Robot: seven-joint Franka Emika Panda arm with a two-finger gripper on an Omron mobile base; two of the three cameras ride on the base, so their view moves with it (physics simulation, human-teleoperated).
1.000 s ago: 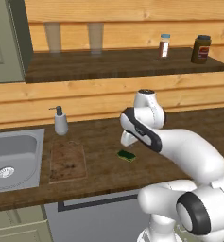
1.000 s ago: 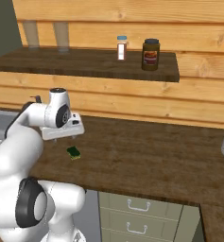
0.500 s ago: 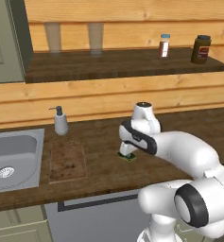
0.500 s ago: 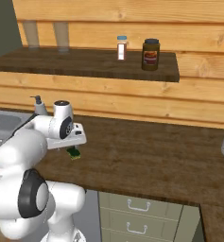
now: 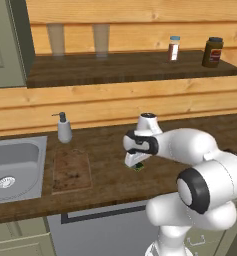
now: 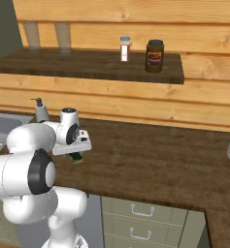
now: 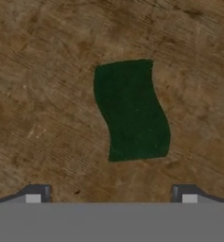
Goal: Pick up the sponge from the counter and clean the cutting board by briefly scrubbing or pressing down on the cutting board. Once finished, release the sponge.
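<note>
lowering from a raised pose a second ago, the gripper (image 7: 111, 194) now hangs just above the sponge (image 7: 131, 109), its fingers (image 7: 34, 194) spread wide with nothing between them. that drop suggests the pick-up is about to begin; the sponge is not yet grasped and lies where it lay before.

taking the cutting board (image 5: 71, 170) as the landmark: the sponge (image 5: 138, 167) rests on the counter (image 5: 110, 175) to the board's right, apart from it, with the sink (image 5: 14, 167) on the board's left and a soap dispenser (image 5: 64, 128) just behind it.

the sponge is a small flat block, matte dark green on top with wavy sides. the board is thin, reddish-brown and speckled with dark stains. the counter is dark wood grain.
</note>
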